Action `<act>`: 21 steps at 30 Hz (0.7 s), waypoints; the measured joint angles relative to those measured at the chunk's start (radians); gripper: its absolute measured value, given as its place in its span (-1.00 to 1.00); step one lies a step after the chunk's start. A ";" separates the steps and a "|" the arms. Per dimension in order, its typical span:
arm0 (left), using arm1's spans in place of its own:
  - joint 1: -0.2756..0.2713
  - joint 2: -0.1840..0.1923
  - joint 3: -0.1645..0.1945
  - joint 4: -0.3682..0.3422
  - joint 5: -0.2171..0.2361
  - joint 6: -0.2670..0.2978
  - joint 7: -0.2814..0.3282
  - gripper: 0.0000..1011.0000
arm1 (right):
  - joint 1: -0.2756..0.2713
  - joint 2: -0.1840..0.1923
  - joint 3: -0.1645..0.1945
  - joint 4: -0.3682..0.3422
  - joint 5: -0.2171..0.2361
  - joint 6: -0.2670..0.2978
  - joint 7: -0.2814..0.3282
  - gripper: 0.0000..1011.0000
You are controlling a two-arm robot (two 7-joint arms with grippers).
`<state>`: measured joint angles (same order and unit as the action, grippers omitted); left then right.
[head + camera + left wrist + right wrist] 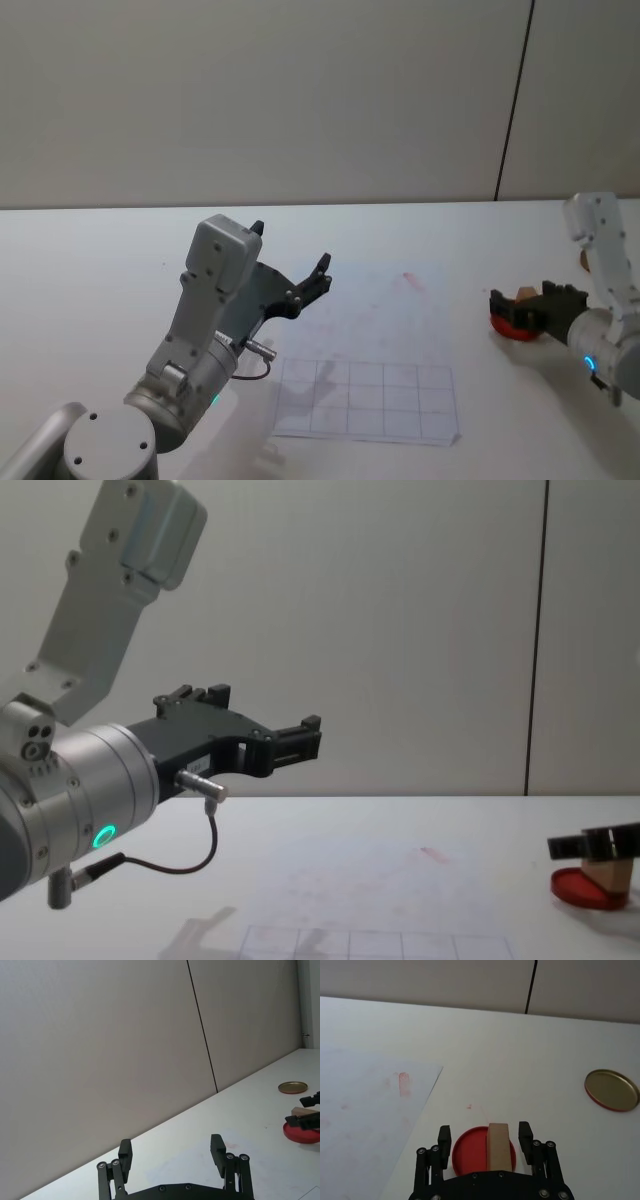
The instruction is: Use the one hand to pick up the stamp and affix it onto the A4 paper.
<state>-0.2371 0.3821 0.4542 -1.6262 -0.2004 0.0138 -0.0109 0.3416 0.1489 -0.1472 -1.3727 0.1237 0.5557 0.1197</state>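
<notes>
I see the stamp (499, 1146) as a small block of pale tan wood with plain flat faces, standing on the round red ink pad (470, 1152) on the white counter (520, 1055). From my right wrist view it sits on the pad's right half, its long axis running away from the camera, straight along the reach of the right end effector (485, 1136). In the chest view the stamp (610, 872) shows as a short tan stub rising off the pad (588, 890).

The right end effector is spread wide, one black finger (444, 1136) on one side and the other on the far side of the block, with the stamp in the gap between them. A clear strip of red pad shows between the left finger and the wood; on the other side the finger is just beside the block, but I cannot tell whether it touches. Nothing is clamped. In my head view this end effector (520, 308) is low over the pad at the counter's right, its arm lit by a blue ring.

The A4 paper (370, 370) lies flat to the left of the pad, well apart from the stamp, with faint reddish marks and a thin grid along its near edge. A gold round lid (612, 1090) lies beyond the pad.

My left end effector (290, 262) hangs raised over the paper's left side, fingers spread, holding nothing.
</notes>
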 joint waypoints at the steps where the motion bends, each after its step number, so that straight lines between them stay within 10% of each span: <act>1: 0.000 0.000 0.000 0.000 0.000 0.000 0.000 0.96 | -0.004 0.001 0.000 -0.010 -0.002 -0.008 0.000 0.64; 9: 0.000 0.000 0.000 0.000 0.000 0.000 0.000 0.96 | -0.036 0.013 0.003 -0.073 -0.017 -0.063 0.000 0.98; 21: 0.000 0.000 0.000 0.000 0.000 0.000 0.000 0.96 | -0.109 0.046 0.016 -0.189 -0.040 -0.179 -0.007 0.98</act>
<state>-0.2371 0.3821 0.4542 -1.6262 -0.2004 0.0138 -0.0109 0.2330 0.1946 -0.1312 -1.5617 0.0839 0.3770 0.1129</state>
